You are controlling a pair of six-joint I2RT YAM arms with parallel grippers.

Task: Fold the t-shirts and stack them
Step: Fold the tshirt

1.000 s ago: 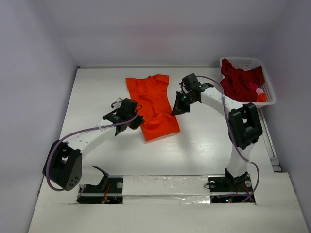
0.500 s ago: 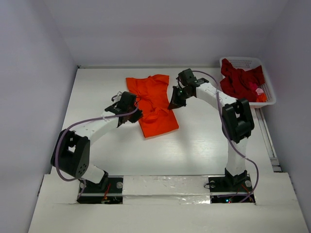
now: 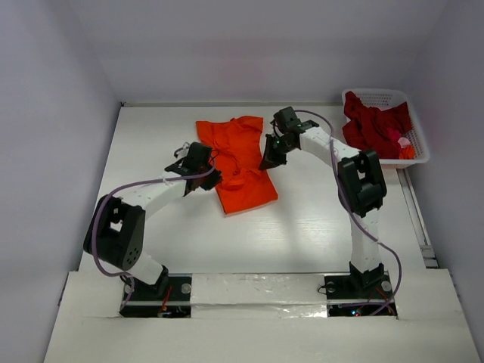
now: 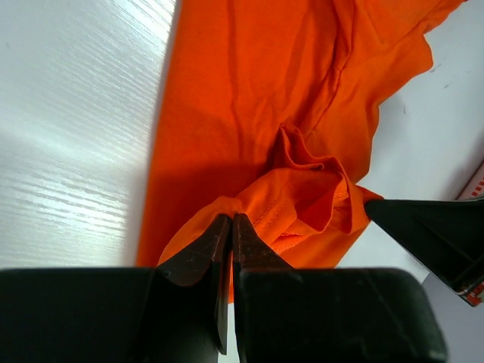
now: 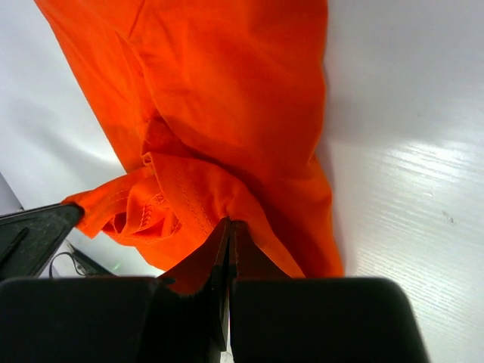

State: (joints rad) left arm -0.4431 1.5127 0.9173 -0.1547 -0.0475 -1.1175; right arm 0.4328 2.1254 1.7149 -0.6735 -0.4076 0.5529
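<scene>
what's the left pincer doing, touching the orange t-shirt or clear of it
Touching. The left wrist view shows the left pincer shut on a bunched fold of the orange t-shirt, with the cloth pinched right at its tips.

Two t-shirts are in sight: one orange t-shirt (image 3: 240,151) toward the far middle of the one bench (image 3: 318,219), and one dark red t-shirt (image 3: 370,125) heaped in the single white lattice basket (image 3: 382,94) at the far right corner. Two arms are bolted at the near edge, the left arm (image 3: 147,198) and the right arm (image 3: 325,144), each with one claw, making two: the left claw (image 3: 218,177) and the right claw (image 3: 267,162). Small bits of pink and orange cloth (image 3: 403,141) also show in the basket, too little to count as garments.
</scene>
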